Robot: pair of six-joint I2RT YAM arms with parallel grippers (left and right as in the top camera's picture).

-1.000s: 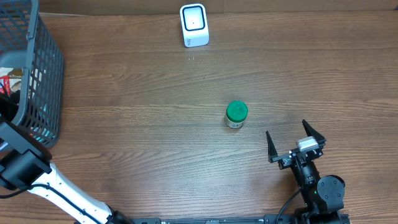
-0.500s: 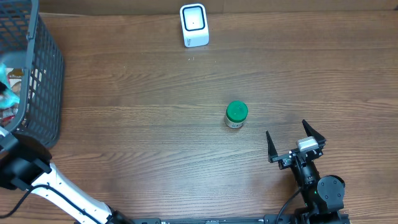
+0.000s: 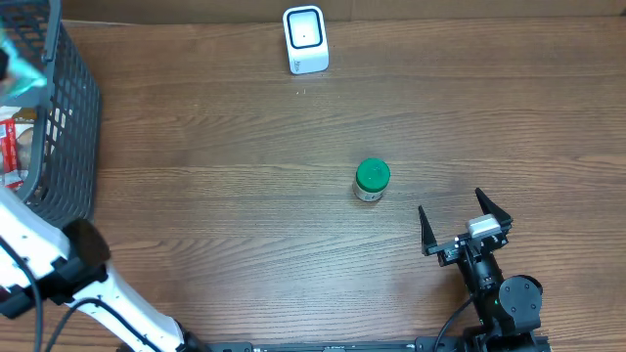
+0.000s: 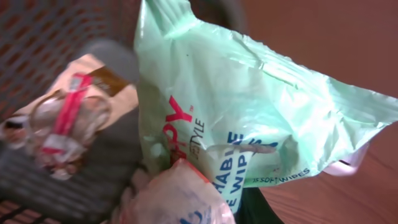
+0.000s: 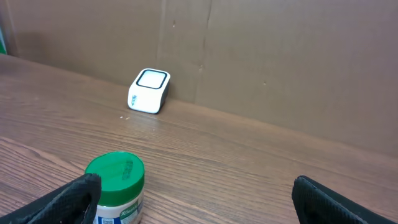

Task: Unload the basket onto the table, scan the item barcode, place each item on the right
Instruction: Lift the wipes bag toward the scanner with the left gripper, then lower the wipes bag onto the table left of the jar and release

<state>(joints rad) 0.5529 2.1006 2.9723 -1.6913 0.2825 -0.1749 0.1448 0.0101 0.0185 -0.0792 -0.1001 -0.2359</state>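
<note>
Overhead: basket [image 3: 68,127] sits at the far left edge of the table [image 3: 245,244]. Scanner [image 3: 305,40] stands at the far centre, window facing up. A green-lidded jar [image 3: 372,180] stands upright mid-table, well apart from the scanner. Right gripper [image 3: 460,220] rests near-right with jaws spread wide and nothing between them, the jar just beyond and left of it. Left arm [image 3: 59,274] reaches up from the near-left corner toward the basket. A blurred mint-green shape [image 3: 20,68] shows over the basket's far-left rim, likely the wipes pack.

Left wrist: wipes pack [image 4: 249,118] fills the frame, mint green with printed lettering, hanging over the basket with the bare table behind its right side. Other wrapped goods [image 4: 62,118] lie below in the basket. The left gripper's fingers are hidden behind the pack. It looks pinched narrow on the pack, which hangs clear of everything under it. No barcode is readable on this face.

Right wrist: 2 fingertips [image 5: 74,196] frame the view wide apart, with the jar just ahead at left and the scanner far beyond it.

Progress: early. 1 item is up in the grip. Left to do: carry the pack to the scanner and present its barcode. Cannot tell whether the jar is scanned or waiting.
</note>
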